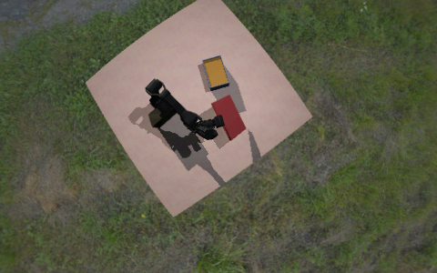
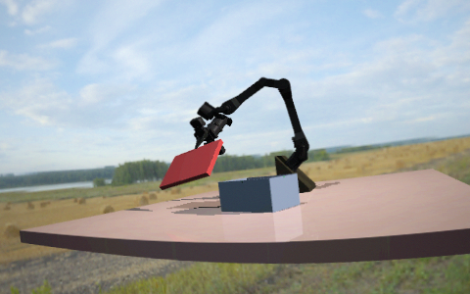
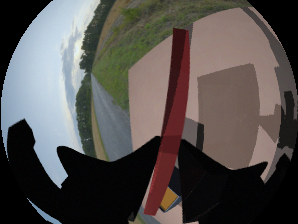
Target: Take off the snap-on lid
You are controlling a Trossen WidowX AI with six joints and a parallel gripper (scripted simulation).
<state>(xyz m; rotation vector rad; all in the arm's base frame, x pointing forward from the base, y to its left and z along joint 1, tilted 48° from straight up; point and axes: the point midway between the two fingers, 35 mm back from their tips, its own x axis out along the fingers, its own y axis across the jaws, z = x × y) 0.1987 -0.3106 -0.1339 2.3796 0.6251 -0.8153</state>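
The red lid [image 1: 231,117] [image 2: 192,165] [image 3: 177,100] hangs in the air beside the box, clear of it and of the table. It is tilted, with its near edge lower in the exterior view. My gripper [image 2: 211,144] [image 3: 169,141] is shut on the lid near one long edge. The lid passes between the two dark fingers in the wrist view. The storage box [image 1: 216,73] [image 2: 246,197] [image 3: 169,199] stands upright and open on the table, its orange inside showing from above. The fingertips are partly hidden in the top and exterior views.
The pink table [image 1: 182,45] [image 2: 367,211] [image 3: 150,85] bears the box and the arm's base [image 1: 159,116] [image 2: 305,182]. Shadows of the lid and arm fall on the table. The table's edge lies beyond the lid, with grass around it.
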